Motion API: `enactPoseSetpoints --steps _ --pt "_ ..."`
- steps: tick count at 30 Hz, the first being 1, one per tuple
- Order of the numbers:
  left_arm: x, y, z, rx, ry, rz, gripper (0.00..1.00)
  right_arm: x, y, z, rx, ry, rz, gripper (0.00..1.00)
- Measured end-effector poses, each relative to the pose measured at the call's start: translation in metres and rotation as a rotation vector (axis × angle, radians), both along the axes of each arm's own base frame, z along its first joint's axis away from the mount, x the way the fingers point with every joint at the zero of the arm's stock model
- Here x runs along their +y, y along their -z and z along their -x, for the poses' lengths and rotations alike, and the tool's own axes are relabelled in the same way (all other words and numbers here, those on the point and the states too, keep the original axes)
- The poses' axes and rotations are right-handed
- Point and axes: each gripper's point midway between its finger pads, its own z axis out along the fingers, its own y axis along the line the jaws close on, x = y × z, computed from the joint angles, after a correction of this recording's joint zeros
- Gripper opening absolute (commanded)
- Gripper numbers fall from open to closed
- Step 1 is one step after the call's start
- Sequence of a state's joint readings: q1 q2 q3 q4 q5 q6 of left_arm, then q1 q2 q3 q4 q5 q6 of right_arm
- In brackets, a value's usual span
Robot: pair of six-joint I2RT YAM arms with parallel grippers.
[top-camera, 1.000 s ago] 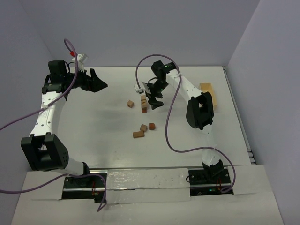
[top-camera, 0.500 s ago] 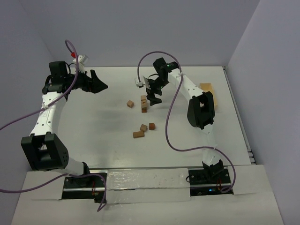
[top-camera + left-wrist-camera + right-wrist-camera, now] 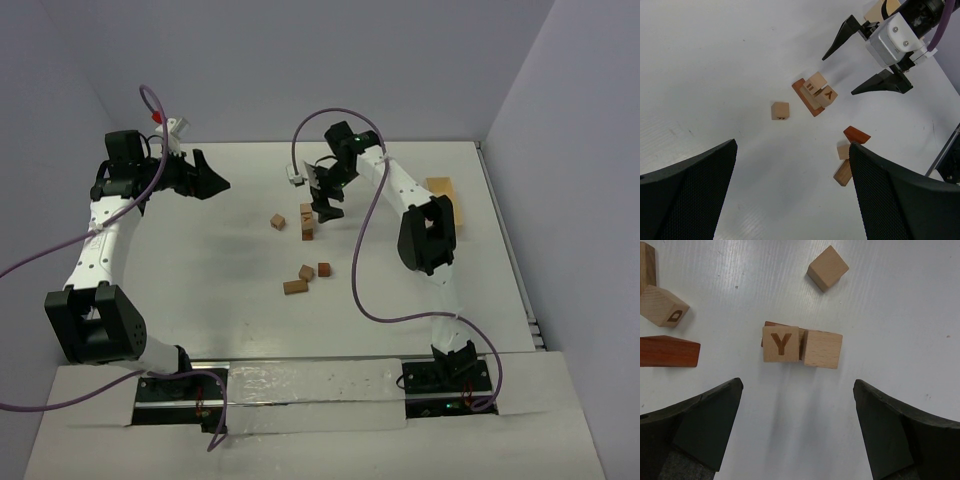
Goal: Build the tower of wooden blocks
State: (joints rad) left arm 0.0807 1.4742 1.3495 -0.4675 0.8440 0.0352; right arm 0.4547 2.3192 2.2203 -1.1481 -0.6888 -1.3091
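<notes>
right gripper has eased slightly toward the far side, jaws spread wide and empty, leaving the tower standing alone in the middle of the table, so far just a reddish bar with the y cube and a plain cube side by side on top. that placement looks done, so next is probably fetching another of the loose wood blocks: one cube just left of the tower, three clustered nearer. left gripper hangs far left, fingers apart, holding nothing.

A reddish bar lies mostly hidden under 2 cubes — another bar is edge-cropped.
</notes>
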Motion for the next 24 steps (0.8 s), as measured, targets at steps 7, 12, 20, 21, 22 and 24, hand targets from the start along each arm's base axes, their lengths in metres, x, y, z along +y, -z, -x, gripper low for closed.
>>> enactPoseSetpoints --steps 7,12,20,21,22,24 --pt "0.0 0.0 0.0 -0.001 0.002 0.0 0.99 0.006 0.016 0.002 0.028 0.0 0.02 1.0" --pt "0.0 0.0 0.0 -0.002 0.003 -0.001 0.99 0.007 0.026 0.003 0.047 0.011 0.036 1.0" --pt "0.0 0.0 0.001 -0.001 0.005 0.0 0.99 0.01 0.025 -0.001 0.044 0.032 0.027 1.0" --pt "0.0 0.0 0.001 -0.001 0.006 -0.001 0.99 0.01 0.025 -0.001 0.042 0.034 0.027 1.0" --pt "-0.001 0.0 0.001 -0.002 0.007 -0.001 0.99 0.01 0.025 -0.002 0.04 0.036 0.027 1.0" --pt "0.0 0.001 0.001 0.0 0.008 -0.002 0.99 0.011 0.025 -0.002 0.038 0.037 0.027 1.0"
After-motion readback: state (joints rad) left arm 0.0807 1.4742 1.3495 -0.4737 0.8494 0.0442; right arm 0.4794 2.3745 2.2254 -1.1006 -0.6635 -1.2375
